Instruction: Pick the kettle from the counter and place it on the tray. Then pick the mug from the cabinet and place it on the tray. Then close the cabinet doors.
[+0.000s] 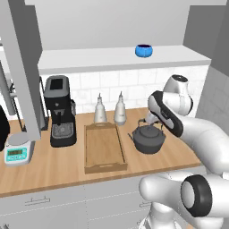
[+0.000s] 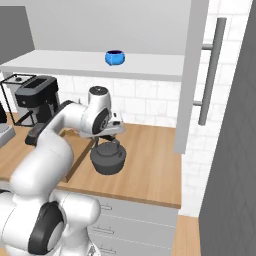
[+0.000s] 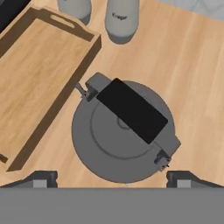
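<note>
The dark grey kettle (image 1: 148, 139) is seen standing upright on the wooden tabletop (image 1: 53, 167), just to the right of the wooden tray (image 1: 104, 149), which lies bare with its long side running away from the robot. The claw (image 3: 111, 178) is held directly above the kettle with its jaws spread wide, one tip at either side of the round body in the hand view, and nothing is gripped (the black handle (image 3: 132, 110) arches diagonally over the lid below it). Two pale bottles (image 1: 109, 109) are placed behind the tray near the tiled wall, and a black coffee machine (image 1: 59, 110) is set to the tray's left, with a small scale (image 1: 19, 150) further left. The blue mug (image 1: 143, 50) is seen on the pale shelf (image 1: 89, 58) of the cabinet above the tabletop, and a cabinet door (image 2: 192, 75) with its long bar handle (image 2: 212, 70) is swung open.
</note>
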Available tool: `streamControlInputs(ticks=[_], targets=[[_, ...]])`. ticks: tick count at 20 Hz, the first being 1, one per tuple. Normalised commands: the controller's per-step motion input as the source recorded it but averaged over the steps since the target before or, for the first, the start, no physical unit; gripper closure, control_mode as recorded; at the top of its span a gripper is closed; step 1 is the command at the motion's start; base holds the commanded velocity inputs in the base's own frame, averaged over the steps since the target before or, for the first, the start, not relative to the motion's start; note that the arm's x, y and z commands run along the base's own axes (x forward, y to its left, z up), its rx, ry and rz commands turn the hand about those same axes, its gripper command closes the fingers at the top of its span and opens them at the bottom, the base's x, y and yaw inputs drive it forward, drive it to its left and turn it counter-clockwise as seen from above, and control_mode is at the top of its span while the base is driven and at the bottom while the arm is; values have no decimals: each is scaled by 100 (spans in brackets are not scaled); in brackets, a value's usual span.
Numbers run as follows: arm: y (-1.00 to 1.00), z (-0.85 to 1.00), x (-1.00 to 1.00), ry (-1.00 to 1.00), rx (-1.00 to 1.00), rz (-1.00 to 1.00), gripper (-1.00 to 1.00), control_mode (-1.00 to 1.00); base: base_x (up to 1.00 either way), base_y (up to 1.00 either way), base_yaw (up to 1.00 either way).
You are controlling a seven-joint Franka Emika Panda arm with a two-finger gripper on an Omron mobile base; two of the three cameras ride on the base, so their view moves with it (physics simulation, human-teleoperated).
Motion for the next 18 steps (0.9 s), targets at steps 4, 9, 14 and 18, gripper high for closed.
streamControlInputs(ticks=[4,9,14,18], targets=[[-7,-11,30,0,0,0,-100,-100,0,0,0],[0,-20,22,0,0,0,-100,-100,0,0,0],[-3,-14,23,3,1,0,-100,-100,0,0,0],[-4,-18,21,2,1,0,-100,-100,0,0,0]])
